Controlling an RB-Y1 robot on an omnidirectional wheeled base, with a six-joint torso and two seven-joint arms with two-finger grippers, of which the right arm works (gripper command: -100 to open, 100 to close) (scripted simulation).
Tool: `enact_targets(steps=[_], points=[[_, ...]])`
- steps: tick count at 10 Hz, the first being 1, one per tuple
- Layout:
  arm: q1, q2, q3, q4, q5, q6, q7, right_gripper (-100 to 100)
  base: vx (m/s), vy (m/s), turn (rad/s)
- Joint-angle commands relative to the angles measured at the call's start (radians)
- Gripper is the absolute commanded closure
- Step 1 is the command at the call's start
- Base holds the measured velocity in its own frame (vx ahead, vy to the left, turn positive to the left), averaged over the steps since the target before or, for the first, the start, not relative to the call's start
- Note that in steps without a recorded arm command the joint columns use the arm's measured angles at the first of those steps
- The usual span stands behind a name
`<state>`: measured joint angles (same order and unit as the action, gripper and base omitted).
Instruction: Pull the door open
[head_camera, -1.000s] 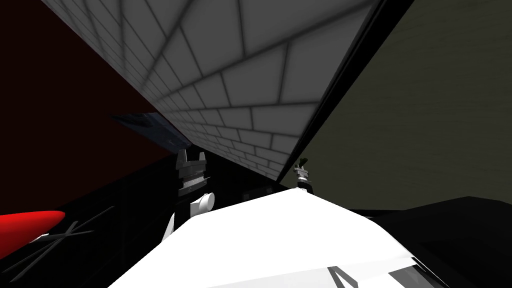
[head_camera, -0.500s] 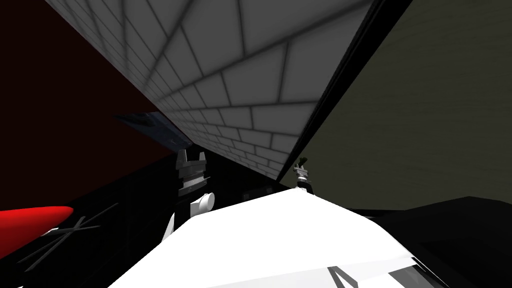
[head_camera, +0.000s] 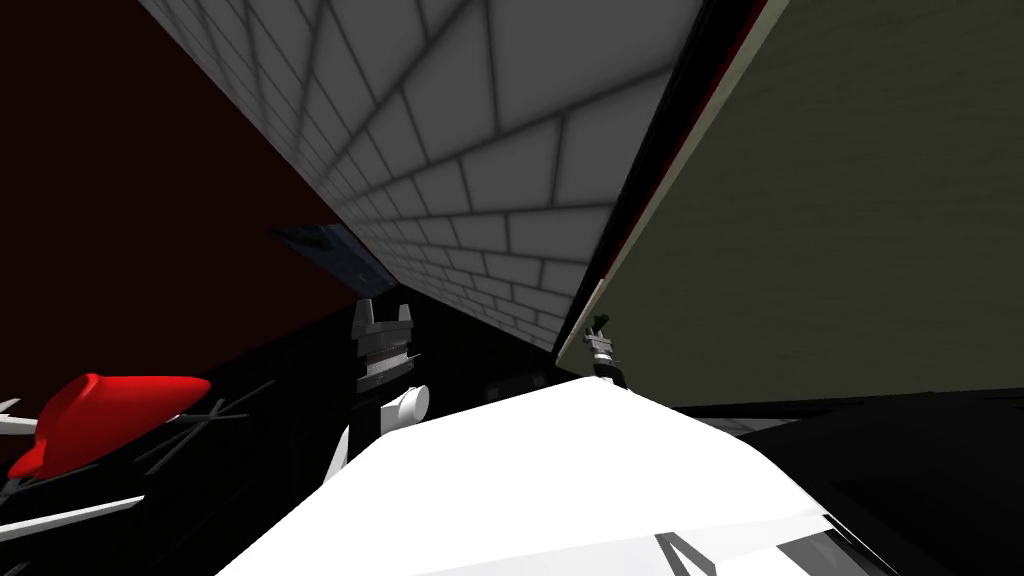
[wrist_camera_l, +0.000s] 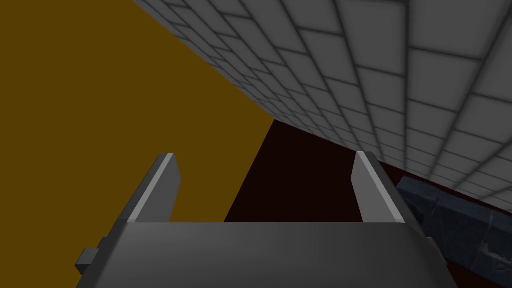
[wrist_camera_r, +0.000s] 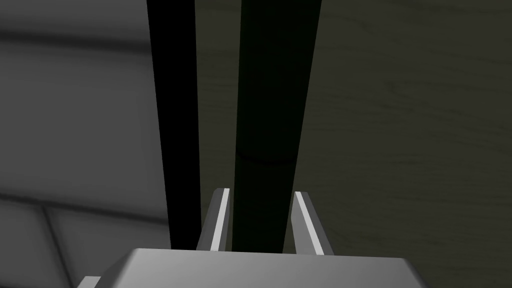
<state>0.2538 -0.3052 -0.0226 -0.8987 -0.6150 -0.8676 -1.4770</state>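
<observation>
The door (head_camera: 820, 220) is a dull olive-grey panel on my right, its pale edge meeting a grey tiled wall (head_camera: 480, 200). My right gripper (head_camera: 600, 335) sits at that edge. In the right wrist view, the right gripper (wrist_camera_r: 262, 220) is shut on a dark upright bar, the door handle (wrist_camera_r: 265, 125), with both fingers pressing its sides. Behind the bar is the door panel (wrist_camera_r: 400, 125). My left gripper (head_camera: 383, 318) hangs apart to the left, near the tiled wall. In its own view the left gripper (wrist_camera_l: 267, 187) stands open and holds nothing.
A red rounded object (head_camera: 110, 415) lies low on my left among thin dark bars. A dark blue slab (head_camera: 330, 250) runs along the foot of the tiled wall. A black area spreads below the door. An amber flat surface (wrist_camera_l: 100, 100) faces the left hand.
The whole head view has shifted, so I have moved. The door's pale edge and a thin red strip beside it now show. Both grippers keep their places before me.
</observation>
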Motion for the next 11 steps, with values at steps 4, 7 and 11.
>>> enact_targets(steps=[4, 7, 11], points=[[0.017, -0.017, 0.036, -0.029, 0.019, 0.010, -0.026, 100, -0.198, 0.020, 0.055], [0.037, -0.032, 0.081, -0.044, 0.045, -0.003, -0.053, 100, -0.201, -0.025, 0.070], [0.064, -0.056, 0.139, -0.069, 0.081, -0.024, -0.089, 100, -0.233, 0.014, 0.056]])
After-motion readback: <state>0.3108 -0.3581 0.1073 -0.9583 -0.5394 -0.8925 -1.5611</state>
